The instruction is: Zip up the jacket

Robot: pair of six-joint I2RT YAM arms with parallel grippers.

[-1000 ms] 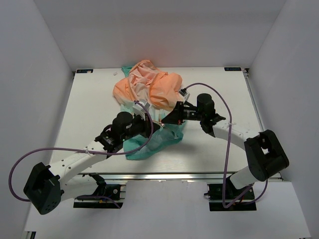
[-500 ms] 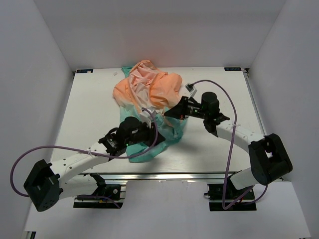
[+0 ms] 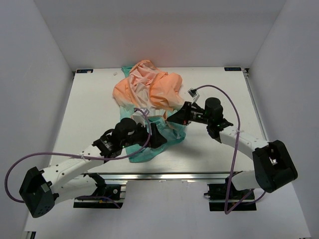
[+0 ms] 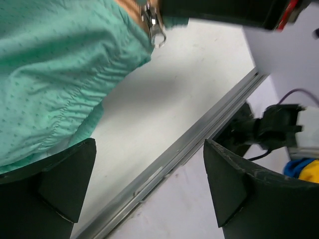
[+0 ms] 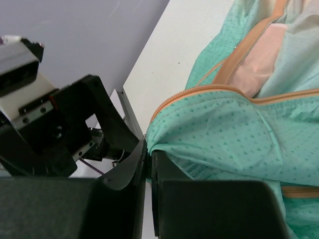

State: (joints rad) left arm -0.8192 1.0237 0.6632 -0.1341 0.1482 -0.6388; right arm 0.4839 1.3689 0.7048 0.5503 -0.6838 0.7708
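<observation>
Pinching jacket [image 3: 149,89] hem, right gripper [image 5: 148,149]; left gripper [image 4: 149,144] spread wide

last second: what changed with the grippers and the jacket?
The left gripper opened wide and shifted slightly toward the near edge; nothing sits between its fingers now. The right gripper also moved a little sideways. Unchanged: the right gripper stays pinched on the jacket at its teal hem, and the orange upper part lies as before.
</observation>
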